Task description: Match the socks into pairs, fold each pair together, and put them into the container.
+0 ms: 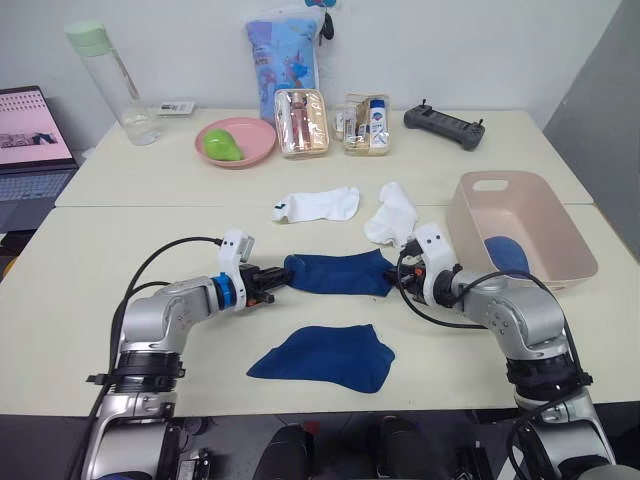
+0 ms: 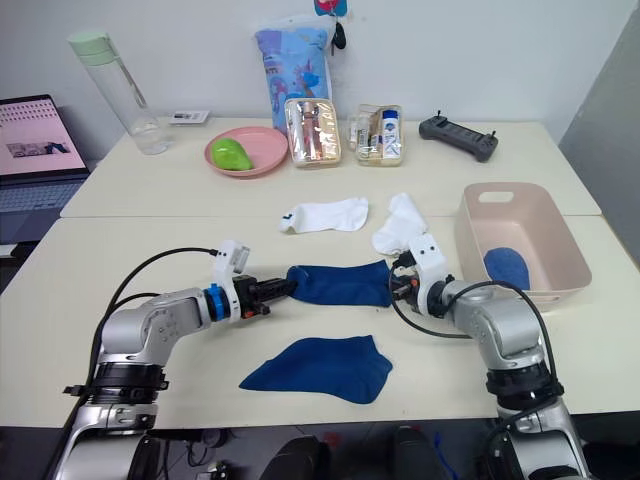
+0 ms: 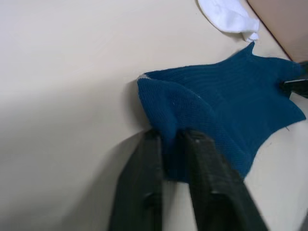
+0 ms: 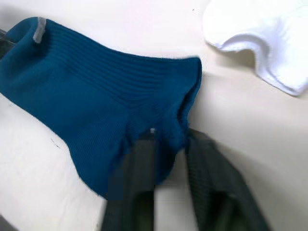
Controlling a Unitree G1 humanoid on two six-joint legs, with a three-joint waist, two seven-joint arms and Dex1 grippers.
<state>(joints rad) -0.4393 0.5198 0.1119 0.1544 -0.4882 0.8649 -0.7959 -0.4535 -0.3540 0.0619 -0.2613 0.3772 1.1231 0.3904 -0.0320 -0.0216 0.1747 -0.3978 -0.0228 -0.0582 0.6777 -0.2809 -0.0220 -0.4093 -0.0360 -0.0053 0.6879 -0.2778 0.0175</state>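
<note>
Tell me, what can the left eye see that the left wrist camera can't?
Left eye view: the second blue sock lying loose. Left wrist view: the left pincer pinching the stretched sock's fabric, seen up close. Both: the held blue sock, a white sock, and parts of the pink container and the right pincer.
</note>
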